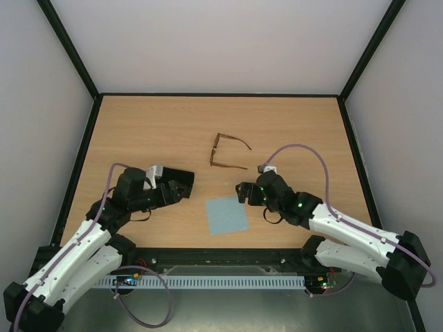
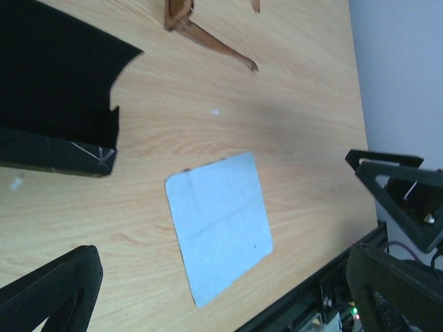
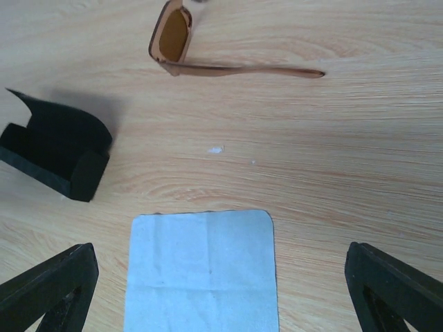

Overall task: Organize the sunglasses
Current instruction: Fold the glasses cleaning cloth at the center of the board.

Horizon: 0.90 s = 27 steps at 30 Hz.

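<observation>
Sunglasses lie on the wooden table just above the centre of the top view, brown front at the left and 2 thin temple arms unfolded toward the right, apart from both grippers. At the left of that view the left arm reaches in from the lower left corner, and its wrist view shows the left gripper with jaws spread wide and nothing between them. A black oblong case sits on the table just beside that gripper's tip, left of centre; it fills the upper left of the left wrist view. Next to the right, below the sunglasses, a light blue-grey square cloth lies flat, near the case but not touching it. Right of the cloth, the right gripper hangs above the cloth's far right corner, its 2 fingers wide apart and empty, with the sunglasses at the top of its wrist view.
</observation>
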{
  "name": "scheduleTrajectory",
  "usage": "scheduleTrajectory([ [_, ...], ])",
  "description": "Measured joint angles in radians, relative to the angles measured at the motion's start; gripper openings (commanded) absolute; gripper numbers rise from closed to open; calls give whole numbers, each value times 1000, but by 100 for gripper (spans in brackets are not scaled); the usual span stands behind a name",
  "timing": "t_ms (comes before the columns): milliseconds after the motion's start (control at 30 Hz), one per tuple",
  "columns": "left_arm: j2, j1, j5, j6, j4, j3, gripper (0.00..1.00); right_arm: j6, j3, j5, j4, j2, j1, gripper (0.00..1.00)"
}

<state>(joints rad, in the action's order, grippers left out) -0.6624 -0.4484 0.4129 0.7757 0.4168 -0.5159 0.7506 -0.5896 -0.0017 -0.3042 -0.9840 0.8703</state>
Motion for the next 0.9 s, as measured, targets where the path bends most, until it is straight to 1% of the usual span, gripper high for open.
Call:
scheduleTrajectory([
  [100, -10, -92, -38, 25, -3, 0, 99, 27, 13, 20, -14, 36, 0, 100],
  [133, -18, -127, -51, 32, -6, 0, 100, 35, 13, 23, -24, 27, 0, 98],
  [200, -43, -184, -78, 39, -6, -1, 99, 40, 13, 24, -42, -2, 0, 100],
  [367, -166, -311, -167, 41, 31, -42, 100, 31, 13, 2, -72, -47, 0, 99],
  [467, -189, -383, -219, 62, 36, -69, 99, 13, 12, -6, -72, -53, 0, 99],
  [600, -187, -429, -241, 121, -16, -61, 99, -10, -11, -8, -73, -114, 0, 99],
  [767, -196, -446, -294, 187, -77, -39, 100, -18, -16, -4, -61, -149, 0, 99],
  [900, -267, -446, -335, 198, -114, -49, 100, -18, -19, 12, -57, -163, 0, 100],
])
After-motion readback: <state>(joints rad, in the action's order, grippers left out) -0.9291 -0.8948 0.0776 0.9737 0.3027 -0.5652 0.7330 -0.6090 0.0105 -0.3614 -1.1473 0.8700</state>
